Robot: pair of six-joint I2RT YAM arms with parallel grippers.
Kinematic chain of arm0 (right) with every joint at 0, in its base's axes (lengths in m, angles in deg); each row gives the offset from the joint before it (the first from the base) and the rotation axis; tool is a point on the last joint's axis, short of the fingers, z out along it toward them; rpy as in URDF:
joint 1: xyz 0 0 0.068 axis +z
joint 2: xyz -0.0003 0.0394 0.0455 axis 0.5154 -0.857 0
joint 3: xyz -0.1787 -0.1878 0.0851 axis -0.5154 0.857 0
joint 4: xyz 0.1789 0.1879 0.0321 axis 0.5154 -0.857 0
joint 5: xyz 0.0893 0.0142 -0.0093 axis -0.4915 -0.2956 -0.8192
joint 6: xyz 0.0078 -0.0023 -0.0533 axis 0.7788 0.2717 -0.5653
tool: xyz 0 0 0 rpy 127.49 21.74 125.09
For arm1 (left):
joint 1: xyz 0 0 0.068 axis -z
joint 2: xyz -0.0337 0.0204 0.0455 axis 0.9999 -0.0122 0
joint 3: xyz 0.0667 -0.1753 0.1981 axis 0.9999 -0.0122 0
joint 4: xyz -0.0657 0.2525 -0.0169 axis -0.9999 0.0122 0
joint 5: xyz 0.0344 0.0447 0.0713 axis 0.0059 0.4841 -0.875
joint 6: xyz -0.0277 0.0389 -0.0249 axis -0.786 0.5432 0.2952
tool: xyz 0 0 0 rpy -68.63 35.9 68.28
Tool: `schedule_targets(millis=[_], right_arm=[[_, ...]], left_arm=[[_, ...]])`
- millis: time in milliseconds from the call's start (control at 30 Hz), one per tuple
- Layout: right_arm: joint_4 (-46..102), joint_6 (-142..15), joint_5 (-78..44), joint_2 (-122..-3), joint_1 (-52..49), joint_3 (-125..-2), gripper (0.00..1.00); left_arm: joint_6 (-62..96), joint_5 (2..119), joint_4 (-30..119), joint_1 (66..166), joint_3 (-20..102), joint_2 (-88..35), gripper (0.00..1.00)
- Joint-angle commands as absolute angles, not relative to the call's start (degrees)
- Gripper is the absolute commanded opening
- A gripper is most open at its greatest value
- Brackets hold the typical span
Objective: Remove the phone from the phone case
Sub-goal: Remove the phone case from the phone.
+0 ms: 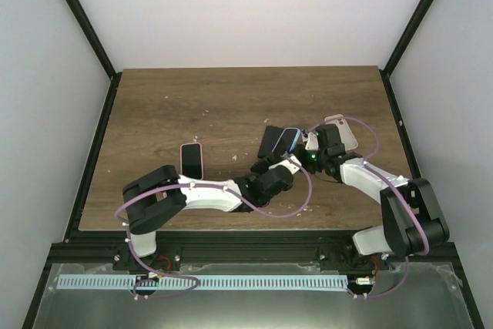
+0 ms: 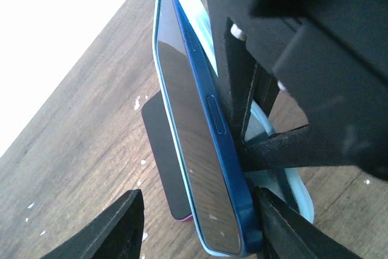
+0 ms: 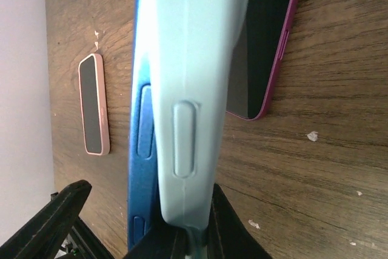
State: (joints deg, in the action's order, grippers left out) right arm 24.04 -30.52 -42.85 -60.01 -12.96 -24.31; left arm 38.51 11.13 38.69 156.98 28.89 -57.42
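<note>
Low, left gripper [image 1: 283, 159] angled toward phone [image 2: 200, 150]

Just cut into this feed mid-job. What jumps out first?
A blue phone, partly out of its pale blue case, stands on edge at mid-table between the left tool and right tool. Beside it a dark phone in a magenta case lies flat; a pink-cased phone lies further left.

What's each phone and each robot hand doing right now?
Blue phone: on edge, partly popped out of its case.
Case: cupping the blue phone's back.
Purple phone: flat on the table, screen up.
Pink phone: flat, screen up.
Beige case: flat on the table.
Left gripper: open, one finger touching the blue phone.
Right gripper: nearly shut, gripping the case.
</note>
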Motion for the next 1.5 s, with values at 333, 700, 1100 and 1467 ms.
schedule_targets(millis=[333, 700, 1100, 1467], right_arm=[[27.8, -31.2, -51.9, -58.7, -13.2, -24.5, 0.01], [25.7, -31.6, -37.3, -54.5, -13.7, -24.9, 0.01], [21.5, -34.8, -12.4, -52.0, -14.0, -27.1, 0.01], [24.9, -37.9, -18.3, -50.4, -14.0, -25.6, 0.01]], left_arm=[[51.9, 1.4, 23.1, 155.5, 25.2, -61.3, 0.17], [52.0, 1.2, 18.2, 160.3, 22.2, -55.4, 0.00], [43.4, -0.3, 24.6, 164.6, 22.2, -53.6, 0.00], [41.7, -0.5, 25.4, 164.5, 22.1, -51.1, 0.00]])
